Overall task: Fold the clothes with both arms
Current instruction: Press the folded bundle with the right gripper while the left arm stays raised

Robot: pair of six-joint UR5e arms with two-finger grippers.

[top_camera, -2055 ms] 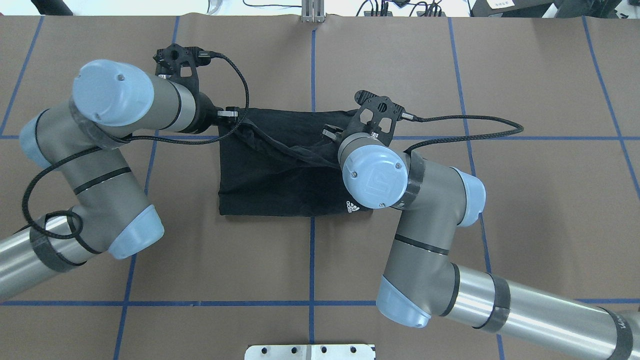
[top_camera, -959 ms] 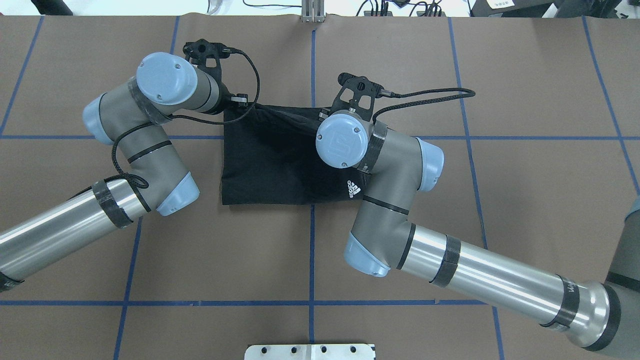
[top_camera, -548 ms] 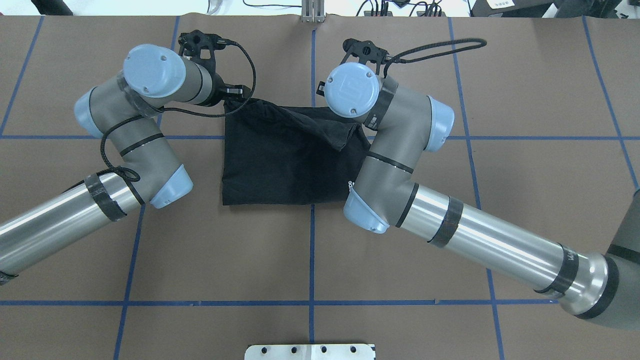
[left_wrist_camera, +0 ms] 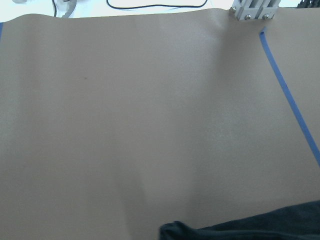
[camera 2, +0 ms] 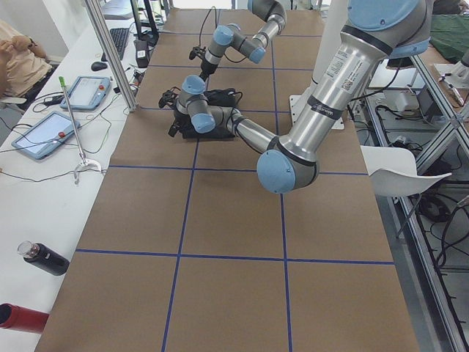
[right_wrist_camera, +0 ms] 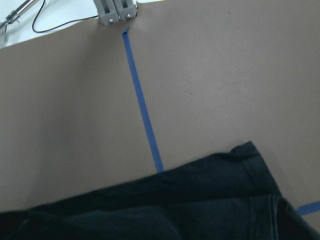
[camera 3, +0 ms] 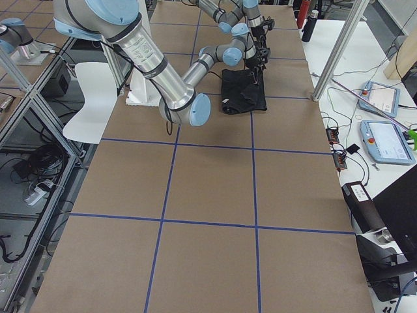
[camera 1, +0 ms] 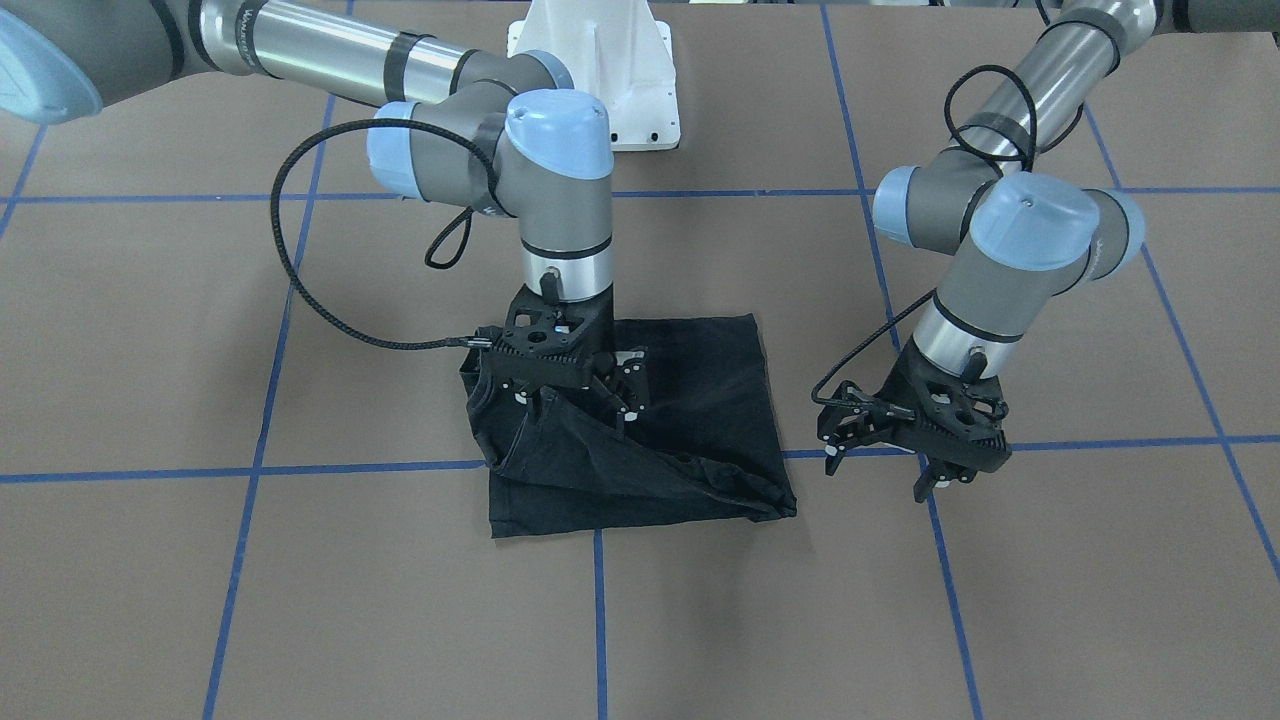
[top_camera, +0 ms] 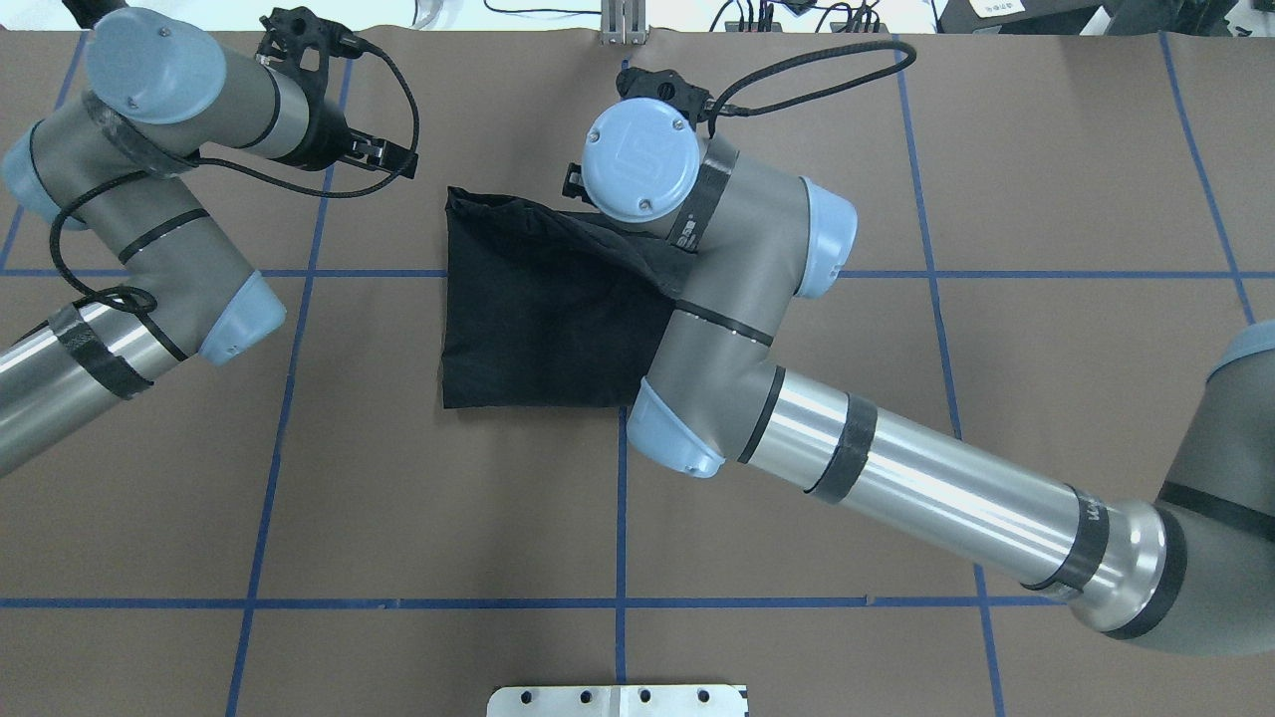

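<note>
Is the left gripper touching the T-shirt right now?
Apart. The front-facing view shows bare table between the left gripper and the T-shirt's nearest edge; the overhead view shows the same gap.

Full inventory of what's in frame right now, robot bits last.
T-shirt: 1, black, partly folded, table centre, one flap ridged up.
table cover: 1, brown, whole tabletop.
tape lines: several, blue, grid on the cover.
pedestal: 1, white, robot's side of the table.
metal plate: 1, silver, near table edge.
tablets: 2, grey-framed, side bench.
bottles: 2, black and red, bench end.
chair: 1, white, beside the robot.
person: 1, partly in view, at the bench.
left arm: 1, silver-grey, blue caps, off the shirt.
left claw: 1, black, open, empty.
right arm: 1, same colours, over the shirt.
right claw: 1, black, at the shirt's far edge; grip unclear.
</note>
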